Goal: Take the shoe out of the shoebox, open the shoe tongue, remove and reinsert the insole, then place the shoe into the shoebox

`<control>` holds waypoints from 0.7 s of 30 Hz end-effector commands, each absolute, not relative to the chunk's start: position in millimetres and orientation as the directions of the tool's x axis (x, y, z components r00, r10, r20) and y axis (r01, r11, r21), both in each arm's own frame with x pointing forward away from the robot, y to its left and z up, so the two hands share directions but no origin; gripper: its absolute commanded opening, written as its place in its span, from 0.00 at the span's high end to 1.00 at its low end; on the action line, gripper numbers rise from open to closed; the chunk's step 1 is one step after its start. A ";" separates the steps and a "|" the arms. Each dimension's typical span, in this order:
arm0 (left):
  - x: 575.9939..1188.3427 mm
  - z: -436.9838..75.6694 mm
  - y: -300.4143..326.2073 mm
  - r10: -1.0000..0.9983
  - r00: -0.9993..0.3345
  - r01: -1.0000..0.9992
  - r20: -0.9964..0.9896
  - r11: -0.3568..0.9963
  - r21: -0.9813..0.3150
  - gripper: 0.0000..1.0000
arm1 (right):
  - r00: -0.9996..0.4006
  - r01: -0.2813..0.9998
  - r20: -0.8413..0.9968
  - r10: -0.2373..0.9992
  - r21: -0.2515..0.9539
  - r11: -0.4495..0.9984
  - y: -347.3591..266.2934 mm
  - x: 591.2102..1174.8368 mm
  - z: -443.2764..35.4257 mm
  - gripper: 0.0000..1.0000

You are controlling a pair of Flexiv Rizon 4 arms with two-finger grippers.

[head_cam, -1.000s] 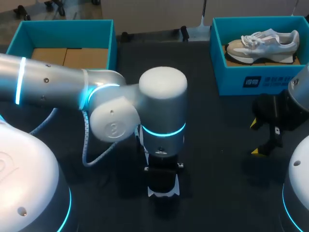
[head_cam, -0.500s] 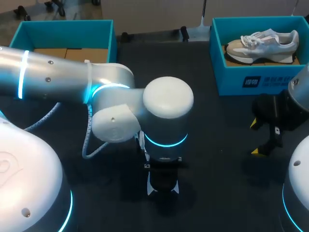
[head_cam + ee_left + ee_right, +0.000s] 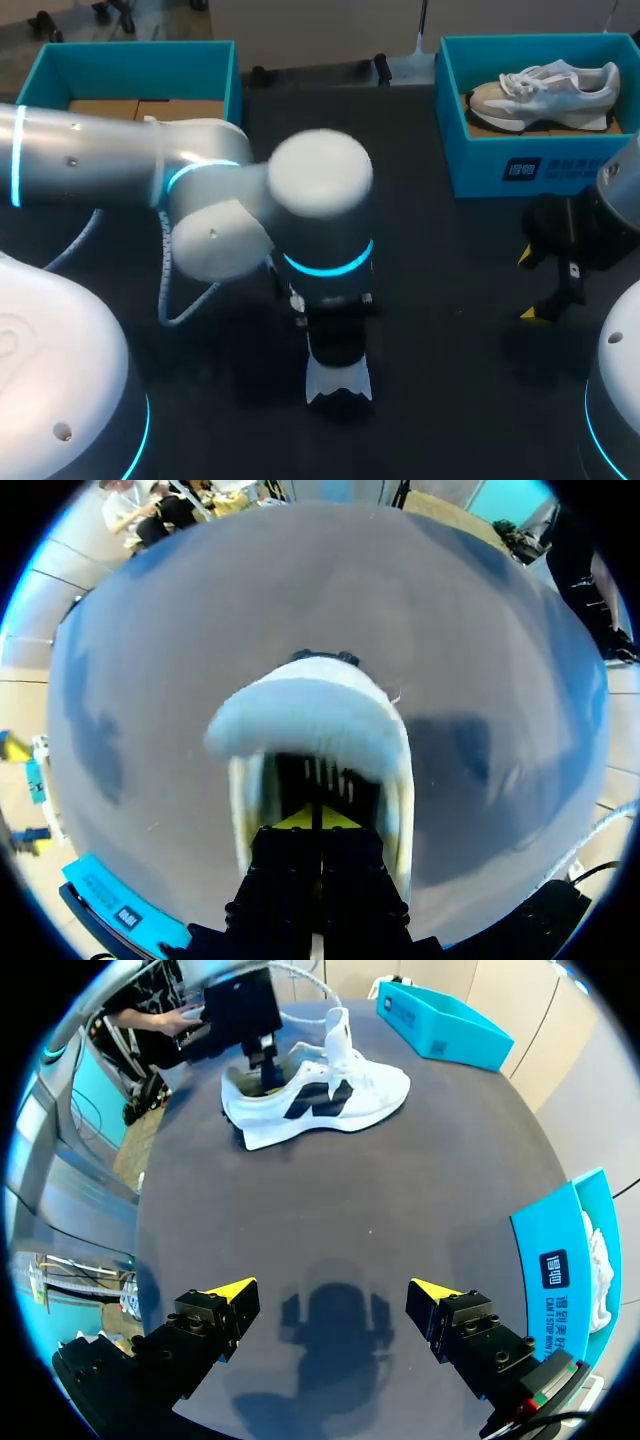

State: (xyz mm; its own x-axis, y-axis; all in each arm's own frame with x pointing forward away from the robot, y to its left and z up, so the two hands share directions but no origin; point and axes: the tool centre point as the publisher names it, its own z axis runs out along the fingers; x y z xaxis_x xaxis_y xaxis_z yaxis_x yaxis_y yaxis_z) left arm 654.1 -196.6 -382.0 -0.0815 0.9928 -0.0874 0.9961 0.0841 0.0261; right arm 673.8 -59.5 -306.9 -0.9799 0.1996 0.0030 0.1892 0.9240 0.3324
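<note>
Shoe (image 3: 325, 1095), white with dark side marks, stands on its sole on the dark worktop (image 3: 450, 340), around the middle and toward the near edge, outside both boxes. Its tongue (image 3: 336, 1028) is raised upright.

Left arm (image 3: 90, 165) comes in from the left and bends down over the shoe. In the head view only the shoe's pale heel shows below the wrist.

Left pincer (image 3: 316, 820) sits inside the shoe's opening, behind the tongue and between the collar walls. Its two fingers are pressed together, with yellow showing at the tip. Whether anything thin is caught between them cannot be told.

Right pincer (image 3: 333, 1290) hangs over bare worktop at the right, toward the near side, well apart from the shoe. Its fingers are spread wide with nothing between them, and its shadow falls on the worktop directly beneath.

Shoebox (image 3: 480, 170), teal, stands at the far right, beyond the right pincer. A second shoe (image 3: 545, 88), pale, lies inside it on its sole, its toe to the left.

Another teal box (image 3: 130, 60) stands at the far left, behind the left arm. Brown cardboard (image 3: 140, 115) shows inside it.
</note>
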 end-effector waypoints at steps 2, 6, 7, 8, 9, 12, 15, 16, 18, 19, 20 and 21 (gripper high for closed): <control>667.6 -366.8 -190.0 0.987 -0.063 0.998 -0.149 0.059 -0.026 1.00 | -0.980 0.190 0.001 0.201 0.329 0.925 -58.4 673.0 -307.9 0.00; 666.3 -364.5 -192.0 0.987 -0.038 0.998 -0.157 0.030 -0.052 1.00 | -0.980 0.190 0.001 0.201 0.329 0.925 -58.4 673.0 -307.9 0.00; 665.1 -364.4 -192.1 0.987 -0.034 0.998 -0.159 0.025 -0.056 1.00 | -0.980 0.190 0.001 0.201 0.329 0.925 -58.4 673.0 -307.9 0.00; 663.9 -364.1 -192.3 0.987 -0.029 0.998 -0.158 0.019 -0.062 1.00 | -0.980 0.190 0.001 0.201 0.329 0.925 -58.4 673.0 -307.9 0.00; 662.8 -364.2 -192.7 0.987 -0.023 0.997 -0.158 0.011 -0.075 1.00 | -0.980 0.190 0.001 0.201 0.329 0.925 -58.4 673.0 -307.9 0.00; 658.8 -362.8 -195.3 0.987 -0.003 0.996 -0.160 -0.012 -0.091 1.00 | -0.980 0.190 0.001 0.201 0.329 0.925 -58.4 673.0 -307.9 0.00; 656.3 -360.3 -198.0 0.986 0.010 0.995 -0.164 -0.025 -0.091 1.00 | -0.980 0.190 0.001 0.201 0.329 0.925 -58.4 673.0 -307.9 0.00; 656.0 -359.5 -198.8 0.986 0.013 0.995 -0.165 -0.029 -0.092 1.00 | -0.980 0.190 0.001 0.201 0.329 0.925 -58.4 673.0 -307.9 0.00; 655.6 -358.5 -199.8 0.987 0.020 0.994 -0.160 -0.036 -0.099 1.00 | -0.980 0.190 0.001 0.201 0.329 0.925 -58.4 673.0 -307.9 0.00; 655.3 -358.0 -200.1 0.988 0.025 0.993 -0.154 -0.042 -0.108 1.00 | -0.980 0.190 0.001 0.201 0.329 0.925 -58.4 673.0 -307.9 0.00; 654.5 -358.3 -200.5 0.989 0.031 0.992 -0.142 -0.047 -0.113 1.00 | -0.980 0.190 0.001 0.201 0.329 0.925 -58.4 673.0 -307.9 0.00; 653.8 -358.7 -200.8 0.989 0.032 0.993 -0.145 -0.048 -0.109 1.00 | -0.980 0.190 0.001 0.201 0.329 0.925 -58.4 673.0 -307.9 0.00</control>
State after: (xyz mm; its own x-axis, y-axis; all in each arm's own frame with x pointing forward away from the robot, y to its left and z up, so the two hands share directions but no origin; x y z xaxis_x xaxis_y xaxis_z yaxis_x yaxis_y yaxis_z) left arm 651.9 -197.3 -360.0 0.0291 0.9878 -0.1531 0.9931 -0.0460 -0.1082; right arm 673.7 -59.4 -306.9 -0.9799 0.1995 0.0030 0.1891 0.9240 0.3323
